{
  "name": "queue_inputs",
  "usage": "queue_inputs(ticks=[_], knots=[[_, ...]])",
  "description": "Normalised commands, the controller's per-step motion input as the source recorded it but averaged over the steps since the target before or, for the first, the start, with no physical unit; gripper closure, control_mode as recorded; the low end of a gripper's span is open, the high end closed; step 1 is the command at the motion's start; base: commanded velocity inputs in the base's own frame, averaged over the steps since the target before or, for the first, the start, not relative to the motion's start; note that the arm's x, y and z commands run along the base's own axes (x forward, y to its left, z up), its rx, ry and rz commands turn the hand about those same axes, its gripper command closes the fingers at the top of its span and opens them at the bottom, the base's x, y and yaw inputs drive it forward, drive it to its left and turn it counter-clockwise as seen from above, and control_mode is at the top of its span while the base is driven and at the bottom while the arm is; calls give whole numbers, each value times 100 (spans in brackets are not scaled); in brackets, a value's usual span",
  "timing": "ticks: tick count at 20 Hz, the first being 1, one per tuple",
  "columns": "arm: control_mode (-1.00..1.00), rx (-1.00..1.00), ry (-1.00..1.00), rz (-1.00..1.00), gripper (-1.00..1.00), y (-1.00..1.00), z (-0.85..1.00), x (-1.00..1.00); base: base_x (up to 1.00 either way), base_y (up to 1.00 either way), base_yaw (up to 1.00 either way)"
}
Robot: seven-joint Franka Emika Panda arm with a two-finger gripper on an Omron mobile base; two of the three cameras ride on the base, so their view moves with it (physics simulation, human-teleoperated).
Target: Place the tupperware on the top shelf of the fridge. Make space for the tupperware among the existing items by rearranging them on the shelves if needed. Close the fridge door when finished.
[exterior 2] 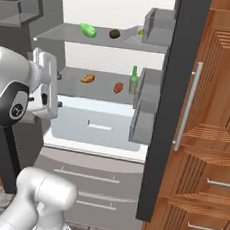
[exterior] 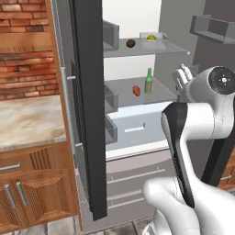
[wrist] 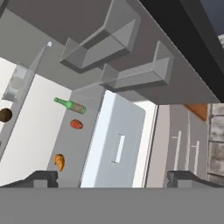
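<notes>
Sitting on top shelf [exterior: 174,48]: tupperware [exterior: 153,38] w/ food.

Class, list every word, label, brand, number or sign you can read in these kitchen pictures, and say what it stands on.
None: no readable text anywhere.
The green bottle shows no legible label.
The fridge doors and drawers are plain, without brand or sign.

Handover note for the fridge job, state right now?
Gripper: open, empty, off the shelves, in front of the open fridge.
Tupperware: on the top shelf, right side, beside the brown ball; cucumber at the left.
Lower shelf: croissant, red piece, green bottle.
Done: placing.
Left: close both doors.
</notes>
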Motion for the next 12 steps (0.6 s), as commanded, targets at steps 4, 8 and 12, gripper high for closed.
queue_inputs(ticks=[4,8,12], knots=[[100,0,0,0,-100,0,0,0,-28,-31,0],[100,0,0,0,-100,0,0,0,-37,-52,7],[100,0,0,0,-100,0,0,0,-16,-18,5]])
